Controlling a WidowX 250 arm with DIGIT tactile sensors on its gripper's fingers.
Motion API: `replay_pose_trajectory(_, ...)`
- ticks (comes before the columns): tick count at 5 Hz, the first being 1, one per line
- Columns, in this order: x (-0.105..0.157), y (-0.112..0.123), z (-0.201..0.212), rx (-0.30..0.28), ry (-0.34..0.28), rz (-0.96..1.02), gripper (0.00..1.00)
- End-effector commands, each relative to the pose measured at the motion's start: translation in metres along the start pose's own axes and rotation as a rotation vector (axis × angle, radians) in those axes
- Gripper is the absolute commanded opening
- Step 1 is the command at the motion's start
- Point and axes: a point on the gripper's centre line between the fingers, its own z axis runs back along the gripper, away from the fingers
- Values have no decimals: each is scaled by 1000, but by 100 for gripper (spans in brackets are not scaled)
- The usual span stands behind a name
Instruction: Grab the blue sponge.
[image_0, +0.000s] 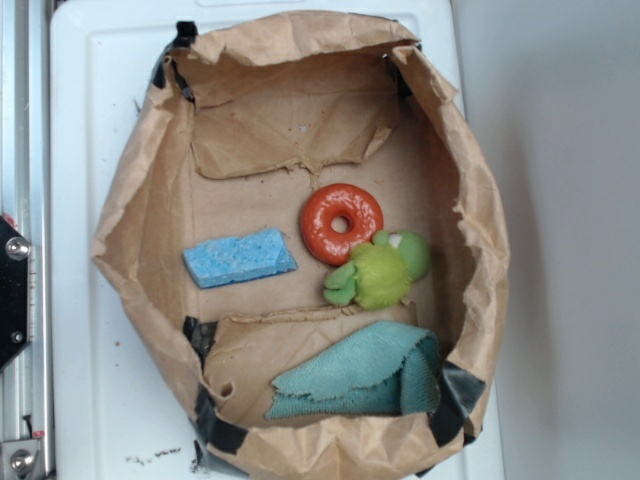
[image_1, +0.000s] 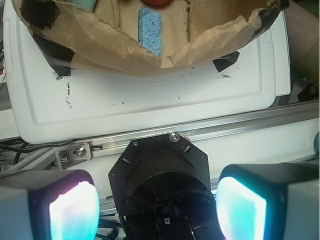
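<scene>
Four things lie in the brown paper bag (image_0: 140, 215): the blue sponge (image_0: 240, 257) flat at about nine o'clock, an orange ring (image_0: 341, 223) near the centre, a green plush toy (image_0: 382, 271) touching the ring at four o'clock, and a teal cloth (image_0: 360, 375) at six. The gripper (image_1: 159, 205) stands wide, well outside the bag and holding nothing.

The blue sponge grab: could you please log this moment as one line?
phase: pre-approach | gripper: open, outside brown paper bag | target: flat light-blue rectangular sponge, untouched, left of orange ring
</scene>
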Motion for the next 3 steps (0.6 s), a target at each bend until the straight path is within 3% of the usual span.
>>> replay_pose_trajectory(1,34,3,-4,-2,-67,43,100)
replay_pose_trajectory(2,80,12,-16,-18,-146,9,100)
replay_pose_trajectory(3,98,27,-18,-7,-204,-12,100)
